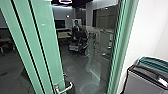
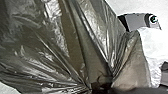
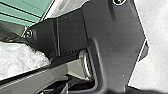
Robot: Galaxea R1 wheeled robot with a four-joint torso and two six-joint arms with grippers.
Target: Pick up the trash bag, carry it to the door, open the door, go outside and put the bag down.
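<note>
One bag: clenched by left gripper, folds fanning away.
Right jaws: cannot tell.
Door handle: ahead, low, leftward.

A wide dark plate has angled edges, thin seams and pale-rimmed round fittings near its corners; the grey bar beside it has black edging.

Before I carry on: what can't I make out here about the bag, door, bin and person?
Bag: contents, left wrist view, hidden by its own dark folds; one side is cut off by the picture's edge.
Door: foot, head view, cut off by the bottom edge.
Bin: base, head view, cut off likewise.
Person: hands, head view, too small and blurred.
</note>
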